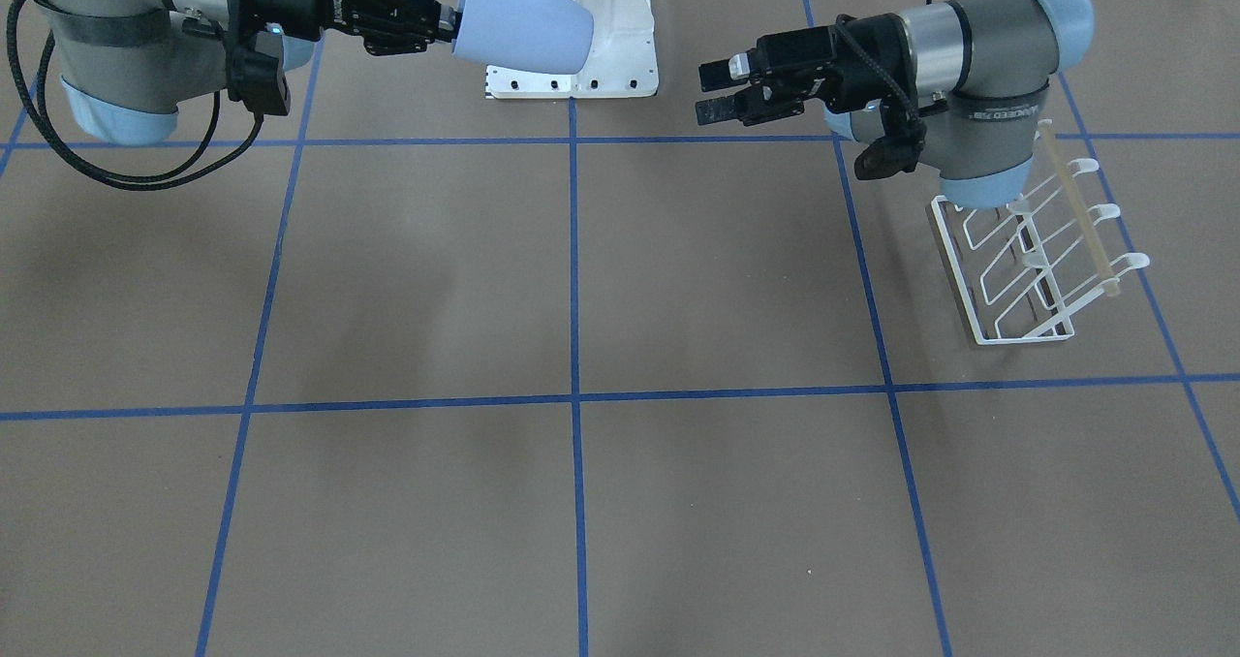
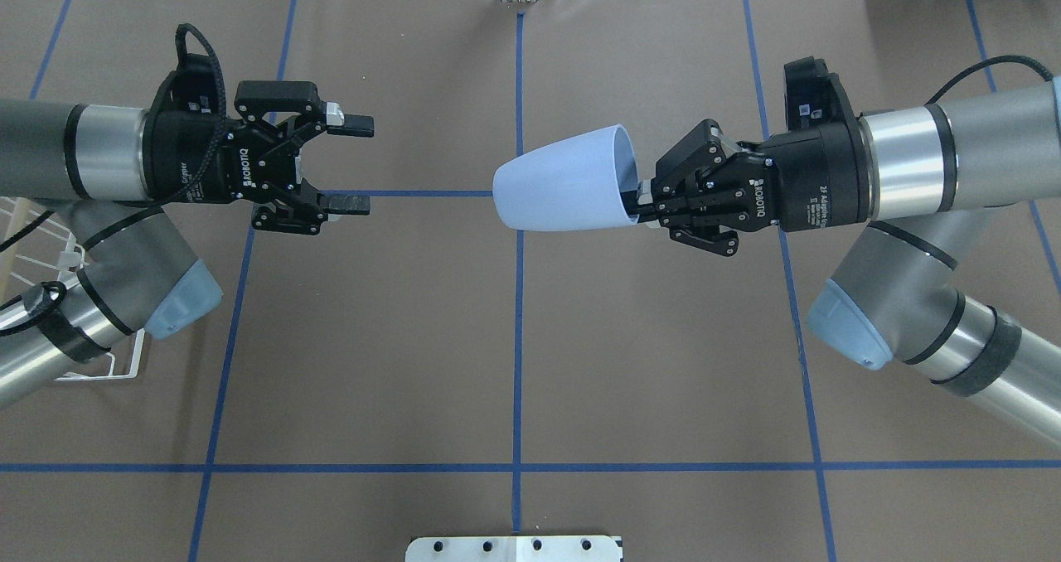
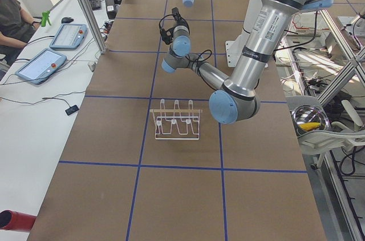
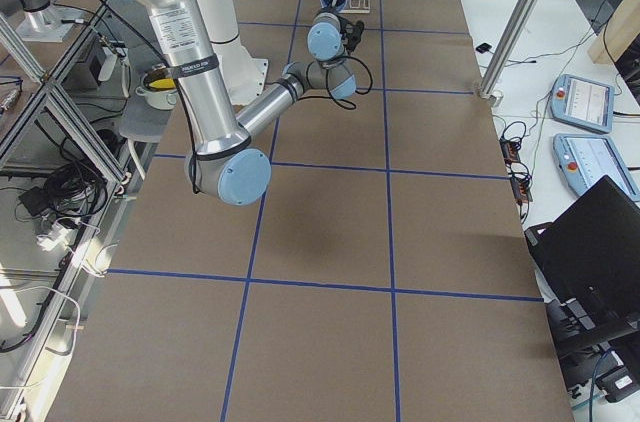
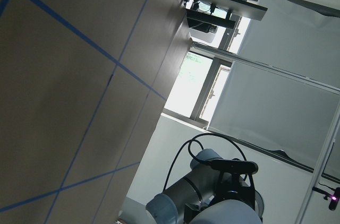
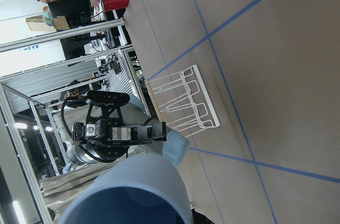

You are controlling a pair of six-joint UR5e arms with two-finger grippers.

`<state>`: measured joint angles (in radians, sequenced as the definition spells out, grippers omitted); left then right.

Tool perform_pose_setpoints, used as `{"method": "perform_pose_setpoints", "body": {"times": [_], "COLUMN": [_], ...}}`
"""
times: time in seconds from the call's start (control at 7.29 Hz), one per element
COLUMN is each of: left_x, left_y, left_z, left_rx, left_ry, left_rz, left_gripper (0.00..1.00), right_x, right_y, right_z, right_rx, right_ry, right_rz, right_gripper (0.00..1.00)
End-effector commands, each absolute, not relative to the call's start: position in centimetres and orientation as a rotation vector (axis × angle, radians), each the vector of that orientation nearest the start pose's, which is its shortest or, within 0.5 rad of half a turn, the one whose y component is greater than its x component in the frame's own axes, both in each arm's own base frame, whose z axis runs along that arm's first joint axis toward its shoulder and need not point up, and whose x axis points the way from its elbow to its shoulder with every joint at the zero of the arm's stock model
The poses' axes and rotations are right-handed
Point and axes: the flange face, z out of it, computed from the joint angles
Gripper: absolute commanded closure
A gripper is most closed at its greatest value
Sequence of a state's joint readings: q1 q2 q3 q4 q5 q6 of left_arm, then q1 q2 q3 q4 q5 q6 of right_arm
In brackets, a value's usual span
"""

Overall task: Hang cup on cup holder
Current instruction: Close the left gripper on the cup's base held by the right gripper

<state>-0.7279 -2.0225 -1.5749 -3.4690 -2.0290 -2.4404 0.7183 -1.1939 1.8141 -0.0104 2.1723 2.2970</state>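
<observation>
The light blue cup (image 2: 564, 181) hangs sideways in the air over the table's middle, base toward my left arm. My right gripper (image 2: 638, 199) is shut on its rim, one finger inside. In the front view the cup (image 1: 523, 22) and right gripper (image 1: 446, 25) are at the top left. My left gripper (image 2: 352, 164) is open and empty, facing the cup's base with a gap between; it also shows in the front view (image 1: 712, 90). The white wire cup holder (image 1: 1037, 250) stands on the table beside my left arm and shows in the right wrist view (image 6: 183, 104).
The white robot pedestal base (image 1: 572, 76) sits at the table's robot-side edge. Blue tape lines (image 2: 518, 338) grid the brown table. An operator (image 3: 8, 21) and tablets (image 3: 43, 64) are at a side desk. My left arm's elbow (image 2: 178, 297) overhangs the rack.
</observation>
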Motion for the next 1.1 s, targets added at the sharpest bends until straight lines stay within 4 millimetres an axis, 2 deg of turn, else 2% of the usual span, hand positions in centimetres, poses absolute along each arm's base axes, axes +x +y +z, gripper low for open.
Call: {"method": "perform_pose_setpoints", "body": {"times": [0.0, 0.14, 0.41, 0.69, 0.96], "left_x": [35.2, 35.7, 35.1, 36.6, 37.1], "left_y": [-39.0, -38.3, -37.0, -35.2, -34.8], "left_z": [23.0, 22.8, 21.3, 21.0, 20.3], "left_rx": [-0.43, -0.448, -0.46, -0.509, -0.522], "left_ry": [2.364, 2.373, 2.431, 2.479, 2.487], "left_rz": [-0.251, -0.245, -0.21, -0.226, -0.214], "left_gripper": [0.02, 0.03, 0.03, 0.03, 0.03], "right_x": [-33.1, -33.4, -33.7, -34.2, -35.1], "right_y": [-35.5, -35.3, -34.8, -34.5, -33.8], "right_z": [19.7, 19.6, 19.3, 18.6, 18.5], "right_rx": [-0.368, -0.373, -0.379, -0.383, -0.406], "right_ry": [-2.153, -2.16, -2.177, -2.2, -2.197], "right_rz": [0.223, 0.225, 0.222, 0.224, 0.212], "right_gripper": [1.0, 1.0, 1.0, 1.0, 1.0]}}
